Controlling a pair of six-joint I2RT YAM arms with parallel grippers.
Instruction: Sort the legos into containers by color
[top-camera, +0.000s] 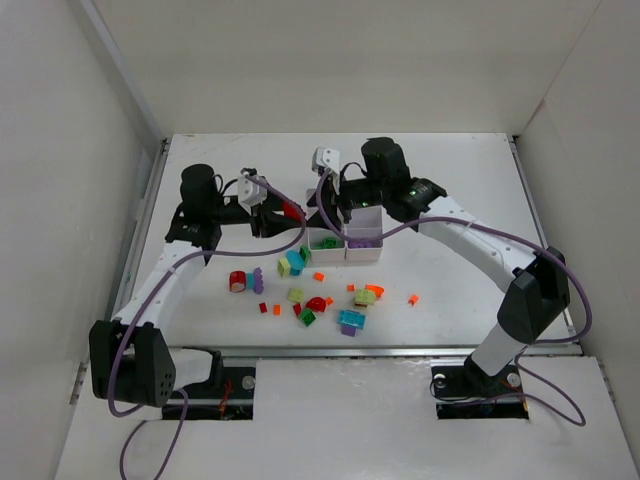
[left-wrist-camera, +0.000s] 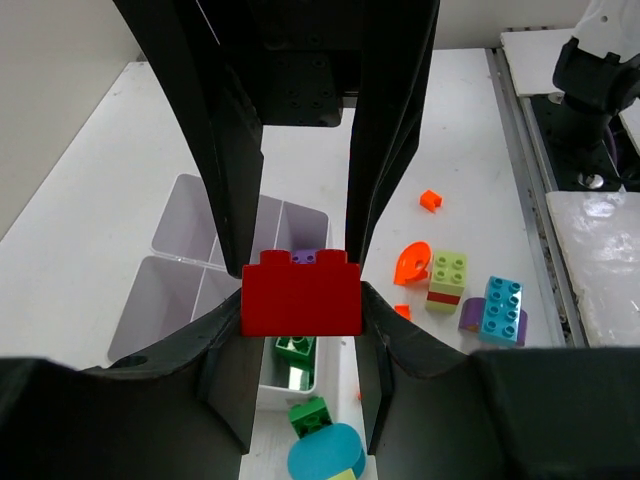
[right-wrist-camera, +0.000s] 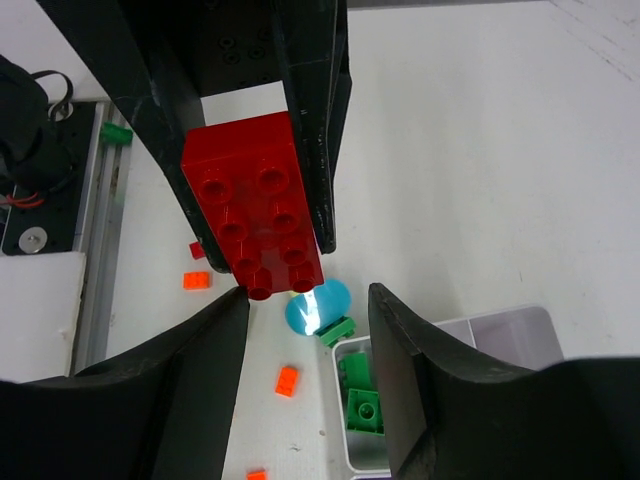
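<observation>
**One red brick aloft, pinched by its flat sides**

The left hand (left-wrist-camera: 300, 265) is clamped on a brick (left-wrist-camera: 300, 300). This brick is red and seen side-on with its studs upward, and the fingers press its two smooth side walls. The right hand (right-wrist-camera: 282, 265) is part open and holds nothing; its view shows the same red brick with eight studs facing the camera, gripped across its narrow width. The brick hangs clear of the tabletop (top-camera: 470, 170), beside the white tray (left-wrist-camera: 185, 225), where green bricks (left-wrist-camera: 295, 362) sit in one compartment. The loose bricks (top-camera: 350, 320) lie scattered on the near side.

These are probably hard moulded plastic: very light, stiff and not fragile. They are glossy, though, so a shallow pinch could let one swivel or slip. The flat opposite walls are the place to hold, never the studs, and the brick is best taken near its middle. The thin-walled tray looks light enough to slide if bumped, and a dropped brick would likely bounce.
</observation>
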